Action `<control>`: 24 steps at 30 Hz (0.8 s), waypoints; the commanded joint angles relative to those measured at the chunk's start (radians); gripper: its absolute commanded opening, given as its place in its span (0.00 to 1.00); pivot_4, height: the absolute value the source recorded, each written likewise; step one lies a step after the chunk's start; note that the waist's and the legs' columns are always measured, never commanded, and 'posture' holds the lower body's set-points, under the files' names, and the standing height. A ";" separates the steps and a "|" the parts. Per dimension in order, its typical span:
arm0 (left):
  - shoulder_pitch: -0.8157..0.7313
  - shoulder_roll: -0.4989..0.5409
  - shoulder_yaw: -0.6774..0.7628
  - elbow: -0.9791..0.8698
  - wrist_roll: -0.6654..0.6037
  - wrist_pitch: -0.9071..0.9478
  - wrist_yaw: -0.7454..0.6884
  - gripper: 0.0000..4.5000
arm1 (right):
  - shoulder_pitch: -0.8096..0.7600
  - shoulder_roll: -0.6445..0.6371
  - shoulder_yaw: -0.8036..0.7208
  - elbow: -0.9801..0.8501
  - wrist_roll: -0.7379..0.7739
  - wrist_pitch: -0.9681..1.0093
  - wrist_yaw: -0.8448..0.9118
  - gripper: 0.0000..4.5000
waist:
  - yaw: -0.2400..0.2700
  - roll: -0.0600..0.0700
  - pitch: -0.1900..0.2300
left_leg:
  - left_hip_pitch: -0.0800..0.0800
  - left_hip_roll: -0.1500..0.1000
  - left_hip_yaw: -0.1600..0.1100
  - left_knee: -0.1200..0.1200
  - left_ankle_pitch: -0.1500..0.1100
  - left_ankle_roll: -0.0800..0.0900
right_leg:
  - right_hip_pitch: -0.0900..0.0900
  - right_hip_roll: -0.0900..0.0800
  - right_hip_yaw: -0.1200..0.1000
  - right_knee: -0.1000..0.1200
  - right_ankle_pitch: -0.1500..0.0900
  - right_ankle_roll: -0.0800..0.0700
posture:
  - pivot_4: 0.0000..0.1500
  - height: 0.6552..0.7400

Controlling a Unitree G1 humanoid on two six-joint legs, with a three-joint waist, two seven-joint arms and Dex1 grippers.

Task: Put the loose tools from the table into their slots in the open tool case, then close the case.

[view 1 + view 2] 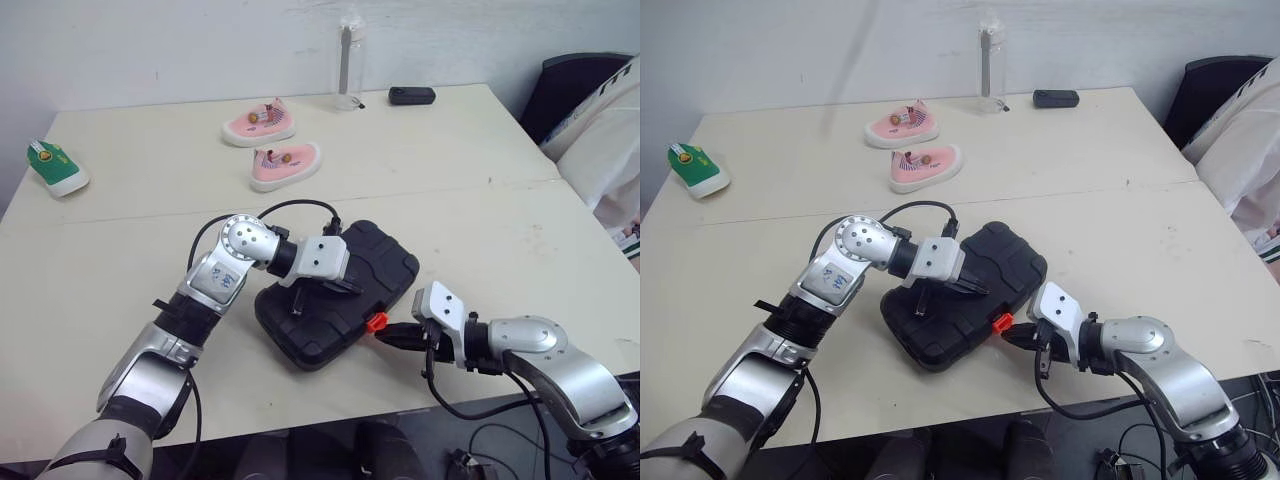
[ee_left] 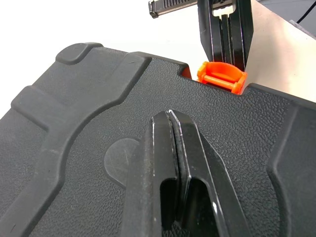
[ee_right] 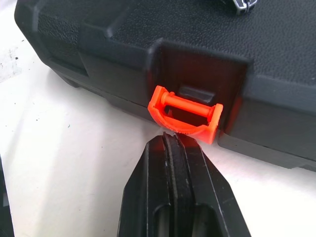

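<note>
Finishing up, by the look of it: black textured plastic tool case (image 1: 340,295) at lower centre of frame lies closed, left gripper (image 2: 171,116) pinched shut and resting on top of it, right gripper (image 3: 171,140) likewise shut, tips at the small orange plastic latch (image 3: 186,114), which seems not yet snapped.

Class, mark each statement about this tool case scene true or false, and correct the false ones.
1. The tool case lies open. False: its lid is down.
2. The left gripper rests on the case lid, fingers together. True.
3. The right gripper, shut, points at the orange latch. True.
4. The green shoe lies between the two pink shoes. False: it sits apart, near the left edge of the table.
</note>
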 commanded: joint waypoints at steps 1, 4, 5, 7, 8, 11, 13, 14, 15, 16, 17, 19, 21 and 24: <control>0.063 0.005 -0.094 0.072 0.094 0.029 -0.011 0.00 | -0.058 0.002 -0.049 -0.100 0.043 -0.027 -0.001 0.00 | 0.000 0.000 0.000 | 0.000 0.000 0.000 0.000 0.000 0.000 | 0.000 0.000 0.000 0.000 0.000 0.000 | 1.00 0.85; 0.071 0.009 -0.091 0.065 0.091 0.031 -0.010 0.00 | -0.065 -0.002 -0.050 -0.104 0.049 -0.021 0.003 0.00 | -0.001 0.001 -0.004 | 0.000 0.000 0.000 0.000 0.000 0.000 | 0.000 0.000 0.000 0.000 0.000 0.000 | 1.00 0.85; 0.073 0.011 -0.091 0.063 0.091 0.031 -0.008 0.00 | -0.068 0.000 -0.050 -0.104 0.052 -0.019 0.002 0.00 | -0.001 0.001 -0.006 | 0.000 0.000 0.000 0.000 0.000 0.000 | 0.000 0.000 0.000 0.000 0.000 0.000 | 1.00 0.85; 0.079 0.016 -0.076 0.053 0.079 0.055 0.001 0.00 | -0.070 -0.006 -0.048 -0.104 0.050 -0.020 0.006 0.00 | -0.001 0.002 -0.011 | 0.001 0.001 0.000 -0.001 0.000 0.000 | 0.000 0.001 0.001 -0.001 0.000 0.000 | 1.00 0.85; 0.080 0.018 -0.070 0.050 0.074 0.065 0.005 0.00 | -0.070 -0.009 -0.047 -0.103 0.048 -0.020 0.006 0.00 | 0.000 0.002 -0.011 | 0.003 0.001 0.000 -0.001 0.000 0.000 | 0.001 0.001 0.001 -0.001 0.000 0.000 | 1.00 0.85; 0.088 0.043 -0.036 0.022 0.045 0.112 -0.002 0.00 | -0.063 -0.033 -0.047 -0.102 0.019 -0.051 0.009 0.00 | 0.000 0.003 -0.012 | 0.007 0.000 0.001 -0.006 -0.001 0.001 | 0.006 0.000 0.001 -0.004 0.000 0.000 | 1.00 0.85; 0.119 0.110 0.037 -0.051 -0.019 0.192 -0.028 0.11 | -0.061 -0.067 -0.107 -0.104 0.093 -0.003 0.047 0.15 | -0.005 0.003 -0.012 | 0.010 0.001 0.001 -0.008 -0.001 0.001 | 0.008 0.001 0.001 -0.005 0.000 0.000 | 1.00 0.85; 0.139 0.155 0.084 -0.102 -0.067 0.257 -0.046 0.18 | -0.058 -0.098 -0.152 -0.113 0.147 0.016 0.089 0.22 | -0.010 0.003 -0.012 | 0.011 0.001 0.001 -0.009 -0.001 0.001 | 0.008 0.001 0.002 -0.005 0.000 0.000 | 1.00 0.85; 0.152 0.186 0.114 -0.138 -0.100 0.304 -0.056 0.26 | -0.055 -0.120 -0.182 -0.120 0.186 0.028 0.119 0.32 | -0.018 0.004 -0.011 | 0.011 0.001 0.001 -0.010 -0.001 0.001 | 0.008 0.001 0.003 -0.005 0.000 0.000 | 1.00 0.85; 0.180 0.237 0.159 -0.190 -0.151 0.361 -0.075 0.35 | -0.049 -0.153 -0.226 -0.123 0.219 0.017 0.164 0.42 | -0.026 0.005 -0.010 | 0.011 0.002 0.001 -0.011 -0.001 0.001 | 0.008 0.002 0.003 -0.005 0.000 0.000 | 1.00 0.85; 0.220 0.303 0.224 -0.254 -0.216 0.431 -0.096 0.47 | -0.042 -0.194 -0.281 -0.116 0.260 0.013 0.221 0.56 | -0.029 0.006 -0.010 | 0.011 0.003 0.001 -0.012 -0.001 0.001 | 0.008 0.002 0.003 -0.005 0.000 0.000 | 1.00 0.85; 0.281 0.394 0.312 -0.345 -0.310 0.517 -0.123 0.65 | -0.031 -0.247 -0.354 -0.097 0.315 0.013 0.288 0.77 | -0.033 0.007 -0.008 | 0.012 0.005 -0.001 -0.013 -0.002 0.001 | 0.007 0.003 0.003 -0.005 -0.001 -0.001 | 1.00 0.85; 0.385 0.519 0.466 -0.447 -0.437 0.627 -0.177 0.87 | -0.050 -0.299 -0.429 -0.042 0.390 0.053 0.348 1.00 | -0.030 0.008 -0.006 | 0.012 0.009 -0.001 -0.013 -0.003 0.001 | 0.008 0.002 0.003 -0.006 -0.001 -0.002 | 1.00 0.85; 0.561 0.668 0.712 -0.554 -0.563 0.756 -0.233 0.99 | -0.066 -0.369 -0.492 0.036 0.404 0.035 0.430 1.00 | -0.026 0.007 0.001 | 0.010 0.009 -0.001 -0.011 -0.004 0.001 | 0.006 0.001 0.004 -0.006 -0.001 -0.002 | 1.00 0.85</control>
